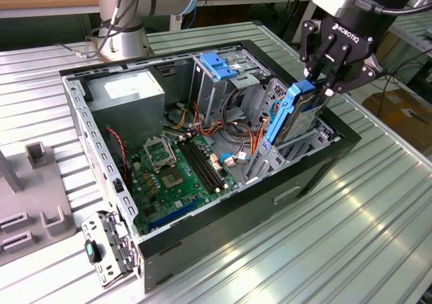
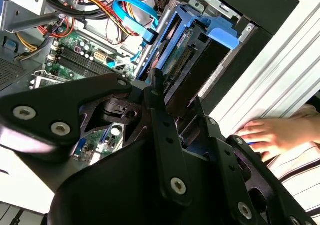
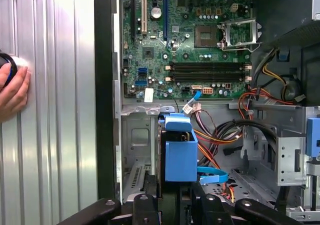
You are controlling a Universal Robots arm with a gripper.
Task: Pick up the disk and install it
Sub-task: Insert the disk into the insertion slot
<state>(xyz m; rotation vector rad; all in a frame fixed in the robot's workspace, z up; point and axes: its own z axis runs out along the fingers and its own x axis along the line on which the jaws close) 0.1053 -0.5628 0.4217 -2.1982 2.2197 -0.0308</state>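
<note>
Gripping the disk (image 1: 295,115) by its upper end, the claw (image 1: 321,88) is closed firmly on it. The disk hangs upright straight beneath the claw, its lower end down at the bay (image 1: 264,161) inside the computer case (image 1: 283,192). To do this well, I'd keep it plumb, square to the slot and clear of the orange cables (image 1: 252,142) just beside. A person's hand (image 3: 11,90) rests on the table (image 1: 378,203), well away from the claw.
</note>
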